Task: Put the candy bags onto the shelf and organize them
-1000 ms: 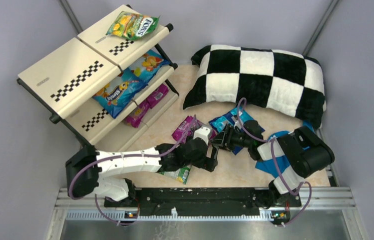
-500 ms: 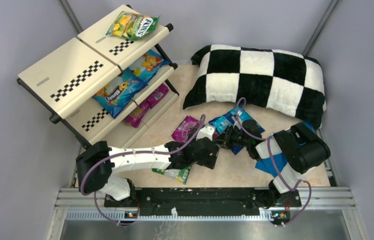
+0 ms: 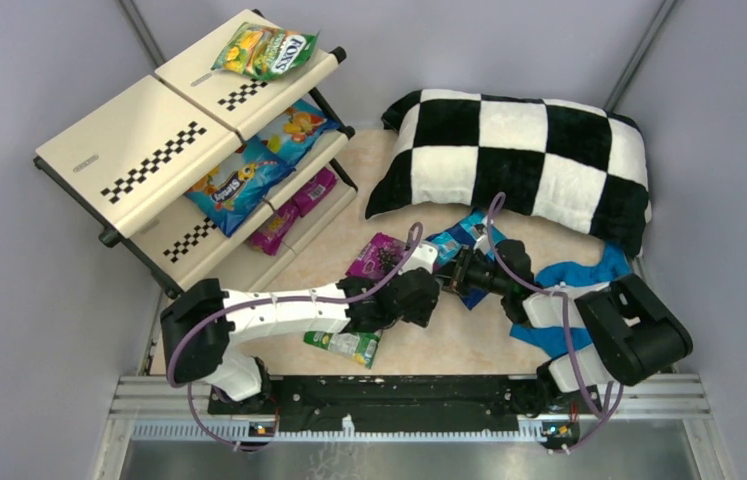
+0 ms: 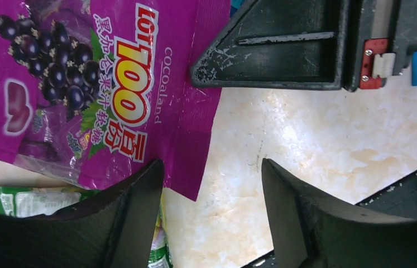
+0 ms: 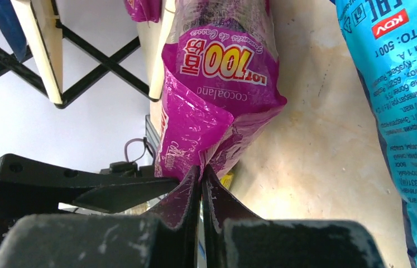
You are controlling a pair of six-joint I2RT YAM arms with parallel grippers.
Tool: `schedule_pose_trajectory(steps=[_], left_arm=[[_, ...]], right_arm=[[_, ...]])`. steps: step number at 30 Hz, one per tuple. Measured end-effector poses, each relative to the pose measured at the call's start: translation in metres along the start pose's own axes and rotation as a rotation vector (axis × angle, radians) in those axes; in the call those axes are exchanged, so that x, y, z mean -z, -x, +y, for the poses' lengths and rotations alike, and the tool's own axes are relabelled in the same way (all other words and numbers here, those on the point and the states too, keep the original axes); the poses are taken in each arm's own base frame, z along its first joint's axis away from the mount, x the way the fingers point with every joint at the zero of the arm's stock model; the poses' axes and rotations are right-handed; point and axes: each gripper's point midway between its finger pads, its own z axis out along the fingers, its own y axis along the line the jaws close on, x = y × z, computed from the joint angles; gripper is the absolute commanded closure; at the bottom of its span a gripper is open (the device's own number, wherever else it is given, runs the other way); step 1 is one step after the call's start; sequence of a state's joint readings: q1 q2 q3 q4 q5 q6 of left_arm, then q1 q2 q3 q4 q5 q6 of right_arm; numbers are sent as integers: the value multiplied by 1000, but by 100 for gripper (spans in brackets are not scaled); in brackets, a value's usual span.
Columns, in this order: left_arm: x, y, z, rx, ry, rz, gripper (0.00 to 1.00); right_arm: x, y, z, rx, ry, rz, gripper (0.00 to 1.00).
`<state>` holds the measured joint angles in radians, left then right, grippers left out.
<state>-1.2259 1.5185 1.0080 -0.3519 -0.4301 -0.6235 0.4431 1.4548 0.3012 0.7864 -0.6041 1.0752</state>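
Two claws now meet at one purple bag [image 3: 377, 255] on the worktop [image 3: 449, 348].
A second ago my right claw [image 5: 201, 174] was half open; now it is pinched tight on the bag's near edge, and that edge is pulled up into a crinkled peak. My left claw [image 4: 211, 164] has slid in closer and its fingers [image 4: 133, 218] have come in a bit, but they stand apart and hold nothing; the bag's corner lies just between them. I think this means the bag is caught and ready for my left claw to take. The bag is shiny purple-pink with dark grapes and a big red "100". It lies near the shelf's foot, beside a green bag [image 3: 347, 345] and a blue bag [image 3: 469, 238].
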Motion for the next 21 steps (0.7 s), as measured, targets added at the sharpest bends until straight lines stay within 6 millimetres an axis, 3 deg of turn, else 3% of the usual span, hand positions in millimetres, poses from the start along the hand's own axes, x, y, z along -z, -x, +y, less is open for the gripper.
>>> schedule_pose_trajectory(steps=[4,10,17,21], left_arm=[[-2,6,2,-34,39,-1,38],[-14,9,5,-101,125,25,58],[-25,6,5,-168,201,65,50],[-24,4,3,-207,229,73,59]], right_arm=[[5,2,5,10,-6,-12,100],[8,-3,-7,6,-75,10,100],[8,0,-5,15,-102,12,100],[9,0,-4,17,-100,12,100]])
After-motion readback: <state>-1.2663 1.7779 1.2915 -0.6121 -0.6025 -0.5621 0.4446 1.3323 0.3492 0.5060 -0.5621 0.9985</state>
